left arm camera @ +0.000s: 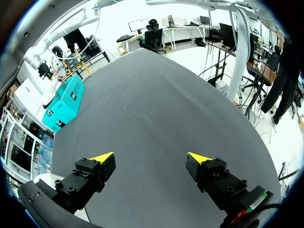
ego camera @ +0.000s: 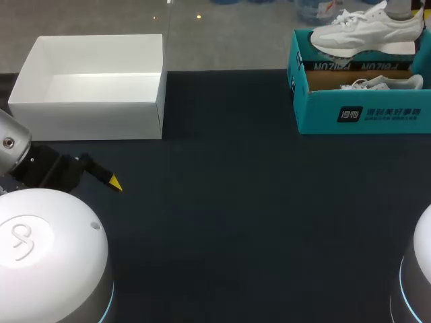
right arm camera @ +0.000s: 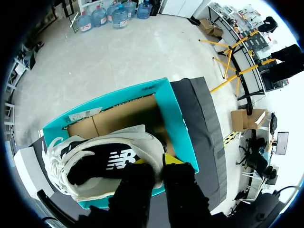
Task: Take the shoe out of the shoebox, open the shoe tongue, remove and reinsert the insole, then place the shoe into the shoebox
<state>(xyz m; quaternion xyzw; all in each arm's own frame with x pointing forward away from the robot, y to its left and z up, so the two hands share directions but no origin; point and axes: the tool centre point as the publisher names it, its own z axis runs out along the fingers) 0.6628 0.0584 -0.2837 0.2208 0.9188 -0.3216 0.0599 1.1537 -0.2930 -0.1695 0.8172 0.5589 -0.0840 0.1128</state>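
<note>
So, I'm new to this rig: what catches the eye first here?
The white shoe, held by the right gripper above the teal shoebox at the far right of the table. Then the empty white box far left, with the left gripper open over bare table.

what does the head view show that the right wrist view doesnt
Only the head view: the left gripper low over the table, and a second sneaker lying inside the box. Only the right wrist view: the black insole inside the lifted sneaker, and the right gripper shut on its heel collar. Both: the white sneaker held above the open teal shoebox.
</note>
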